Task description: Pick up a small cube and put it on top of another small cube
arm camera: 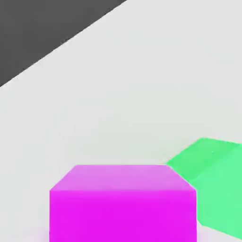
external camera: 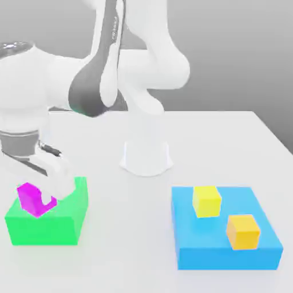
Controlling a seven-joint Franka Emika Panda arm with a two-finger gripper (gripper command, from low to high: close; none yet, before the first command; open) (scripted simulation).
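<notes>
White robot arm fills upper left of exterior view. Gripper (external camera: pixel 39 191) at lower left, jaws clamped on magenta cube (external camera: pixel 30 199), cube tilted, just over flat green block (external camera: pixel 48 220). Hand view: magenta cube (arm camera: pixel 123 203) fills lower middle, green block (arm camera: pixel 212 184) beside it, white table (arm camera: pixel 142 94) beyond. Cyan cube, target for stacking, not spotted. Blue slab (external camera: pixel 226 249) at lower right carries yellow cube (external camera: pixel 206 201) and orange cube (external camera: pixel 243 231), well apart from gripper. Firm grip likely for carrying cube toward target.

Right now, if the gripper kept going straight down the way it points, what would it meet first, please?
Probably the green block: the gripper, shut on the magenta cube, hangs just above its top, though depth is hard to judge.
</notes>
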